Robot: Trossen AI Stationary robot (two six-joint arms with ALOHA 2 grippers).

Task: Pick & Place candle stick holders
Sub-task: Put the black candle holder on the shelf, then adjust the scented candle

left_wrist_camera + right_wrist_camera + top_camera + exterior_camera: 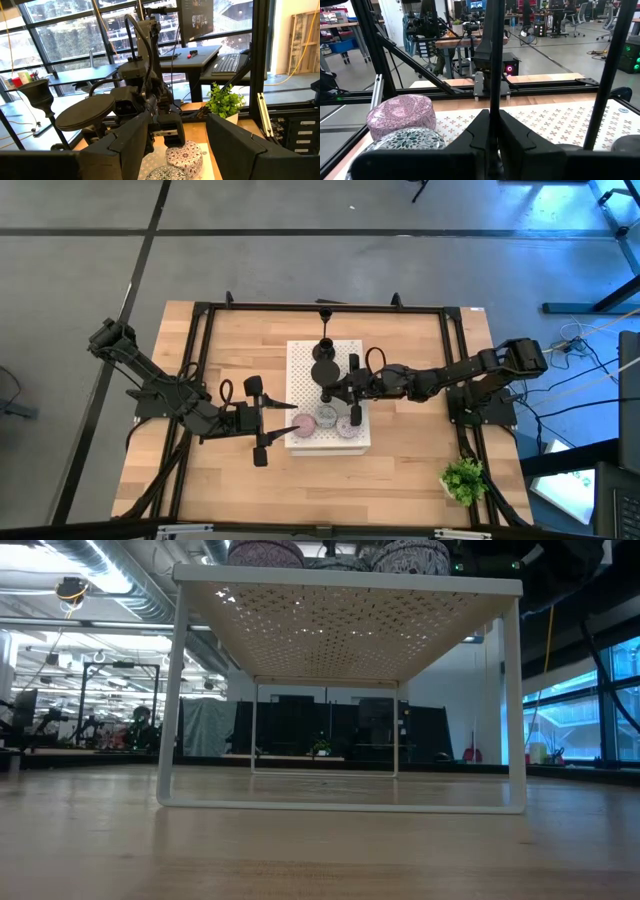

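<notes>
A robotics lab or open-plan workshop is being shown. A wooden table (240, 480) is being enclosed by a black metal frame (330, 307) on a grey concrete floor (300, 250). Far behind, desks with a keyboard (229, 63), rolling office chairs (580, 20), exposed ceiling ducts (110, 580) and large windows (65, 40) are being seen.
</notes>
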